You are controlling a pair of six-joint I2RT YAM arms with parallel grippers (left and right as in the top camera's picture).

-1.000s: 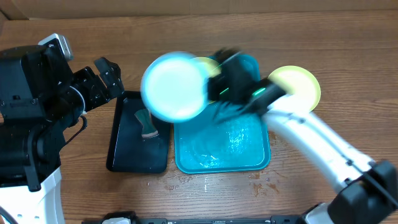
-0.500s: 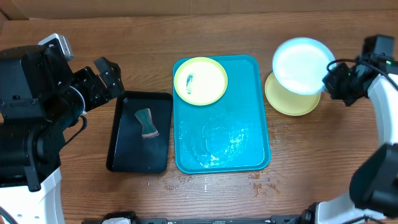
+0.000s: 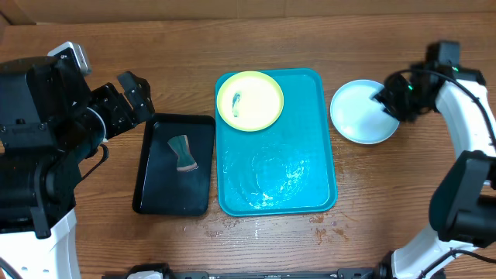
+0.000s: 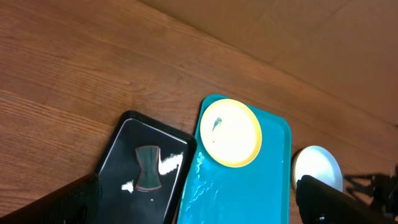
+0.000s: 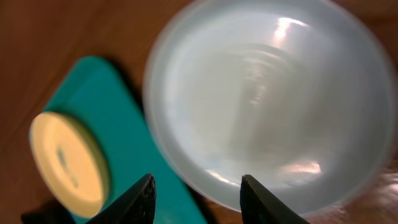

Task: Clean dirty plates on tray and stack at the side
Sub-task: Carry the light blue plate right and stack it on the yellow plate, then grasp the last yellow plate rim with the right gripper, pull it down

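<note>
The turquoise tray lies mid-table. One yellow-green rimmed plate with a blue smear sits in its far left corner. The light-blue rimmed plate lies on the table right of the tray, and it hides the second yellow-green plate under it. My right gripper hangs open over this plate's right edge. In the right wrist view the fingers are apart above the plate, with nothing between them. My left gripper is open at the far left, away from the plates.
A black tray left of the turquoise tray holds a green sponge. The left wrist view shows the black tray, the turquoise tray and both visible plates from above. Wet streaks cover the turquoise tray's floor.
My right gripper carried the light-blue rimmed plate from over the tray to the right, set it down on the yellow plate there and let go. The left arm has not moved.
</note>
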